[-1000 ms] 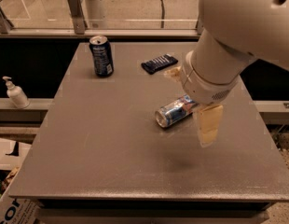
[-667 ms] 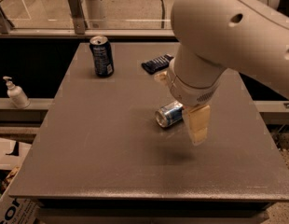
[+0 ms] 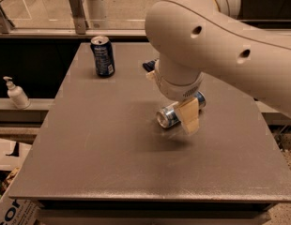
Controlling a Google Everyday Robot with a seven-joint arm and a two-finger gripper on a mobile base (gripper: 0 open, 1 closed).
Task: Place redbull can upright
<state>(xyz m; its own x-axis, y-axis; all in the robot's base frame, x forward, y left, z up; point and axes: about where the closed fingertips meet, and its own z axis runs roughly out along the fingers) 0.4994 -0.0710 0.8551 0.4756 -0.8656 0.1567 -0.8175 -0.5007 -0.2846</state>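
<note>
The redbull can (image 3: 168,116) lies on its side near the middle of the grey table (image 3: 103,163), its silver end facing front left. It is slim, silver and light blue. My gripper (image 3: 187,115) hangs from the big white arm (image 3: 216,36) and is down at the can, over its right half. The gripper's cream tip covers part of the can's body, and the can's far end shows past it.
A wider dark navy can (image 3: 103,55) stands upright at the table's back left. A small dark object (image 3: 149,65) shows behind the arm, mostly hidden. A soap bottle (image 3: 16,93) stands on a ledge to the left. A cardboard box (image 3: 9,210) sits at the lower left.
The arm has swung left and lower, so the gripper went from beside the can's right end to over the can. The can has not moved.
</note>
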